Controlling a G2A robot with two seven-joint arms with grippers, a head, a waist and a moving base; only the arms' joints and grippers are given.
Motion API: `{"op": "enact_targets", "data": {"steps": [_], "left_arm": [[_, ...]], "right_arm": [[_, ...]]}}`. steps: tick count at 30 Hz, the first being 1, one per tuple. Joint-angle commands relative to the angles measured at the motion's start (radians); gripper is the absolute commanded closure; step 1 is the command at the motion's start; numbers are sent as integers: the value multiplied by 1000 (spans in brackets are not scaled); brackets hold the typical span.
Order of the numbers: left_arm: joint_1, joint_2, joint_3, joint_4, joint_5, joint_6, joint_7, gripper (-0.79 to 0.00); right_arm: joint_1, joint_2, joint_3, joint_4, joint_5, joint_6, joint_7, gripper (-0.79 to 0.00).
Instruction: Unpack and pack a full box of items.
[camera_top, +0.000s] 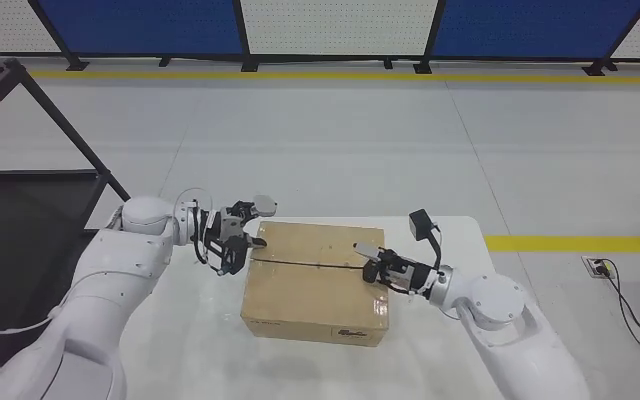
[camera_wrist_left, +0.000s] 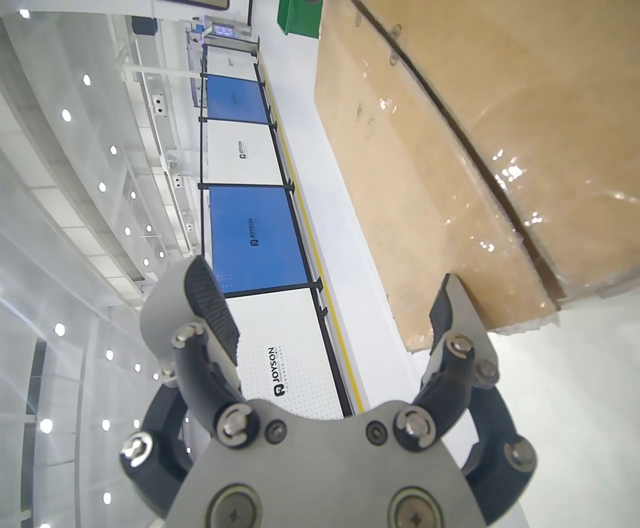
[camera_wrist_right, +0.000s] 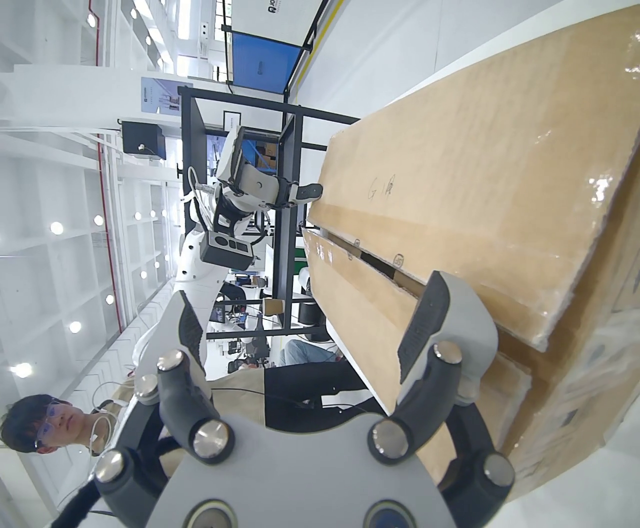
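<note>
A cardboard box (camera_top: 315, 295) sits mid-counter (camera_top: 215, 340), flaps down, with the seam running lengthwise. The left pincer (camera_top: 250, 232) is spread wide at the box's left end, one finger apparently touching the flap's corner. The right pincer (camera_top: 370, 260) is also spread, at the right end by the seam.

A brown cardboard box (camera_top: 315, 290) sits upright on the white table (camera_top: 215, 320), its two top flaps folded down, meeting along a narrow dark seam.

Cardboard box (camera_top: 318, 290) on white table (camera_top: 210, 315), left hand (camera_top: 259, 226), right hand (camera_top: 368, 260) flanking
</note>
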Motion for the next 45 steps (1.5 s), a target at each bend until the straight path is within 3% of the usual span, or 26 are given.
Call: {"op": "enact_targets", "data": {"steps": [1,18,27,45], "left_arm": [[-1,-1,4,0,2,0,0,-785],[-30,9,-16,27,-81,-14,12,-785],[-35,31,-109,58,-308,-110,63,-785],[-35,31,-109,58,-308,-110,63,-785]], "right_arm": [[8,0,3,16,7,0,6,-785],[60,-3,-15,105,11,39,50,-785],[90,-5,-37,129,-6,56,73,-785],[101,-5,-39,138,-1,89,75,-785]]}}
